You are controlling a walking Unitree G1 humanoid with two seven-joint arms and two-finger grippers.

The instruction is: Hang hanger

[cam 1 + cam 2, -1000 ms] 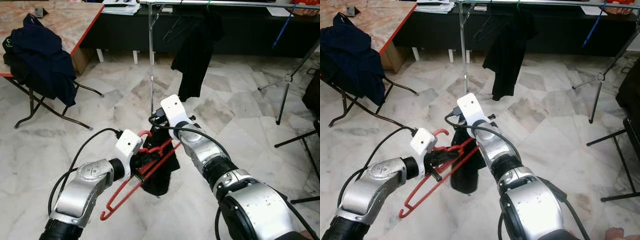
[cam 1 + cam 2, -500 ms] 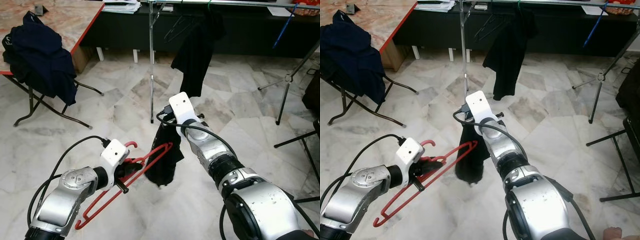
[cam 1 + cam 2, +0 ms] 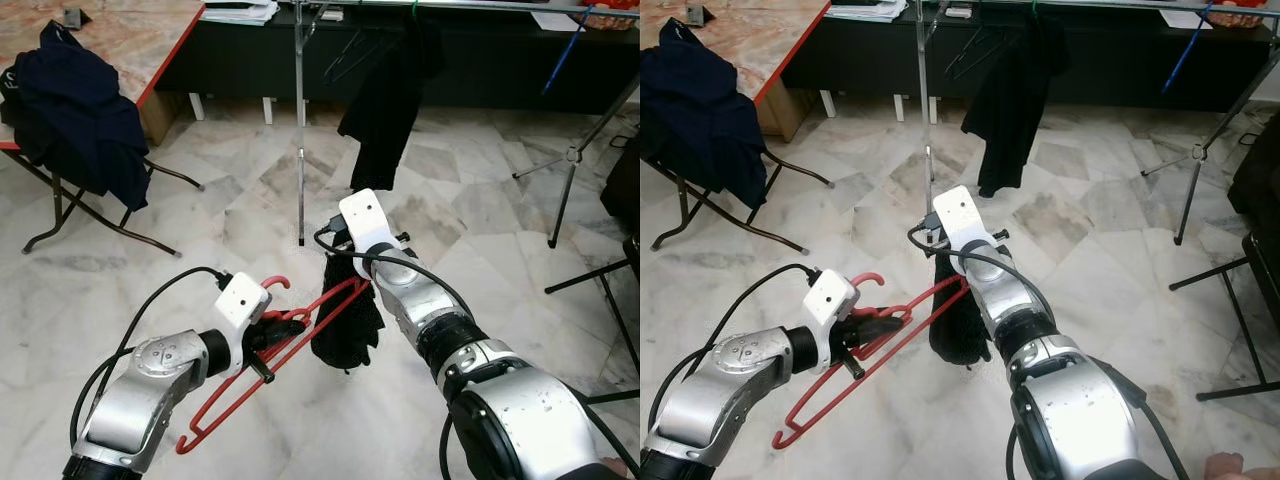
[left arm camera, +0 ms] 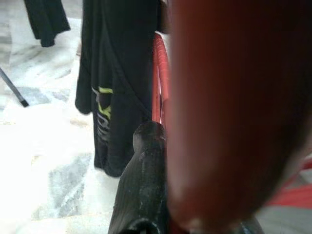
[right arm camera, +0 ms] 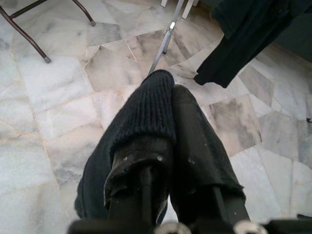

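Observation:
My left gripper (image 3: 290, 322) is shut on a red hanger (image 3: 240, 395), gripping it just below its hook (image 3: 272, 285). The hanger slants low over the floor, and its upper arm reaches the black garment (image 3: 350, 330). That garment hangs from my right gripper (image 3: 345, 268), which is shut on its top edge. In the right wrist view black knit cloth (image 5: 161, 117) wraps only the left finger. In the left wrist view the hanger (image 4: 234, 97) blurs close beside one black finger (image 4: 141, 185), with the garment (image 4: 117, 73) just beyond.
A metal clothes rack stands ahead, with its rail (image 3: 470, 7) and pole (image 3: 299, 120). A black garment (image 3: 385, 90) and a bare hanger (image 3: 345, 55) hang from it. A folding table (image 3: 150, 40) with dark clothing (image 3: 75, 110) is at the left, a tripod (image 3: 572, 155) at the right.
My left gripper dropped away to the left with the hanger, then rose back, so the hanger's arm meets the black garment again. My right gripper lifted the garment slightly.

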